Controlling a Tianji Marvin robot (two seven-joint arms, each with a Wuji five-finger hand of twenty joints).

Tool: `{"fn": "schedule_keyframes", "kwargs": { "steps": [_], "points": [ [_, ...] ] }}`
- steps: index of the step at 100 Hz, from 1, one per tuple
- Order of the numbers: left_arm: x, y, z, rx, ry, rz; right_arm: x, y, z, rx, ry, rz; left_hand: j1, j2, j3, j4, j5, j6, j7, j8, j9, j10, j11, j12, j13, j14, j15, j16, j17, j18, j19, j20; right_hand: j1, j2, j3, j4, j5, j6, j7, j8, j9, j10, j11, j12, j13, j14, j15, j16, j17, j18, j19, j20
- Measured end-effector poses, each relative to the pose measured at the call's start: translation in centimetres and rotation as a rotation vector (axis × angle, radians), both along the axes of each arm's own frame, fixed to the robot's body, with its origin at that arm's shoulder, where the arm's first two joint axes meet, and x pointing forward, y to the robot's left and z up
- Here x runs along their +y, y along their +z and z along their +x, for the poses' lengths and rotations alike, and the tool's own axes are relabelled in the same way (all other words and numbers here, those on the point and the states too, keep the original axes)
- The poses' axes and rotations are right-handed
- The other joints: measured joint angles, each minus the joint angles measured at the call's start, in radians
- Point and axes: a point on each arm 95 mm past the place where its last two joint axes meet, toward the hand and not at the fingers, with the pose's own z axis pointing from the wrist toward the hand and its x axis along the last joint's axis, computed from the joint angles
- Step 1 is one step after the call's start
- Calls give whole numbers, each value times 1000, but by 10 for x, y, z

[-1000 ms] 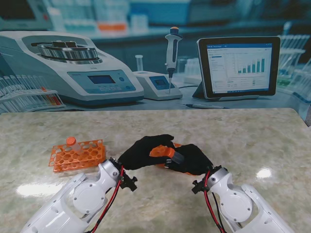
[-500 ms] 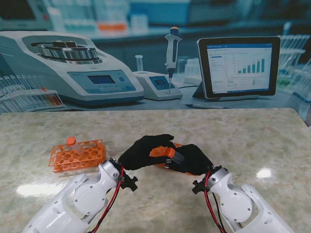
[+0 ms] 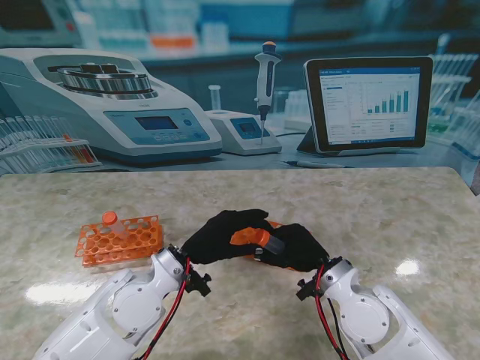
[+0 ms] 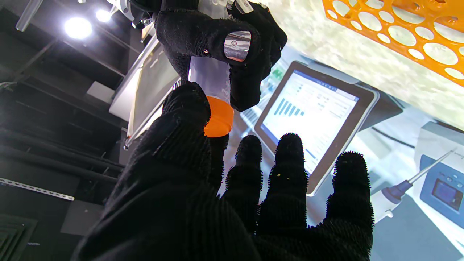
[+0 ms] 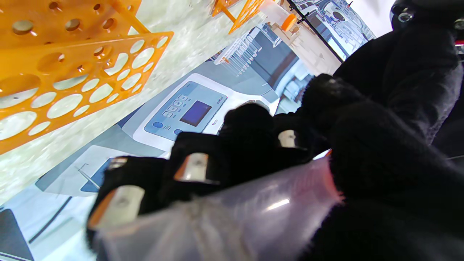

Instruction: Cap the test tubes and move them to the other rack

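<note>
The worktop (image 3: 360,202) is filling the lower half of the stand view, marbled and glossy. At about nine o'clock from its middle an orange rack (image 3: 120,240) is lying flat, carrying one capped tube (image 3: 112,223) standing upright in a hole near its far edge. A second orange rack (image 4: 398,32) is sitting at the centre, mostly hidden behind the two gloved hands; only a sliver is showing in the stand view, while both wrist views are catching its perforated plate.

The left hand (image 3: 225,234) and right hand (image 3: 296,246) are meeting at the middle of the worktop, fingers touching around one item. The right hand is wrapping its fingers around a clear tube (image 3: 274,244), holding it tilted above the central rack, its open end pointing toward ten o'clock. The left hand has an orange cap (image 3: 249,235) between thumb and forefinger, the remaining fingers (image 4: 286,170) spreading apart. The cap is sitting on the tube's mouth; whether it is fully seated I cannot tell.
</note>
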Motion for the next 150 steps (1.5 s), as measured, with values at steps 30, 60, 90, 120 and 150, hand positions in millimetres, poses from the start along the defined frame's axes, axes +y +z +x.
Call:
{"fn": "schedule_keyframes", "kwargs": {
  "steps": [30, 60, 90, 120, 150],
  "points": [
    [2, -1, -1, -5, -6, 3, 1, 0, 0, 0, 2, 0, 1, -6, 30, 1, -17, -47, -10, -19, -12, -3, -3, -1, -15, 0, -2, -1, -1, 0, 0, 0, 0, 0, 0, 0, 0, 0, 0, 0, 0, 0, 0, 0, 0, 0, 0, 1, 0, 0, 0, 1],
    [5, 0, -4, -22, -17, 5, 2, 1, 0, -1, 4, 2, 27, -7, 62, 1, -18, -72, -32, -50, -12, -6, -3, -15, -27, 0, -13, -14, -2, 0, 0, 0, 0, -10, 0, 0, 0, 0, 0, 0, 0, 0, 0, 0, 0, 0, 0, 12, 0, 0, 0, 1],
    [7, 4, -7, -33, -28, 8, 2, 1, -1, -2, 6, 3, 67, -6, 147, 2, 3, -209, -19, -62, -12, -8, -3, -16, -27, 0, -14, -14, -2, 0, 0, -1, 0, 0, -1, 0, 0, -1, 0, 0, 0, 0, 0, 0, 0, 0, 0, 12, 0, 0, 0, 1],
    [8, 7, -12, -44, -42, 4, 2, 3, 0, -4, 4, 5, 118, 26, 251, 25, 82, -266, 68, -49, -12, -13, -3, -16, -27, 0, -14, -14, -3, 0, 0, -1, 0, 2, -1, 0, 0, -1, 0, 1, 0, 0, 0, 0, 0, 0, 0, 12, 0, 0, 0, 1],
    [8, 11, -17, -30, -54, -21, 2, 3, 0, -3, 5, 5, 118, 100, 88, 53, 82, -265, 68, -49, -12, -13, -3, -16, -27, 0, -14, -15, -11, 0, 0, -1, 0, 2, -1, 0, 0, -1, 0, 1, 0, 0, 0, 0, 0, 0, 0, 12, 0, 0, 0, 1]
  ]
}}
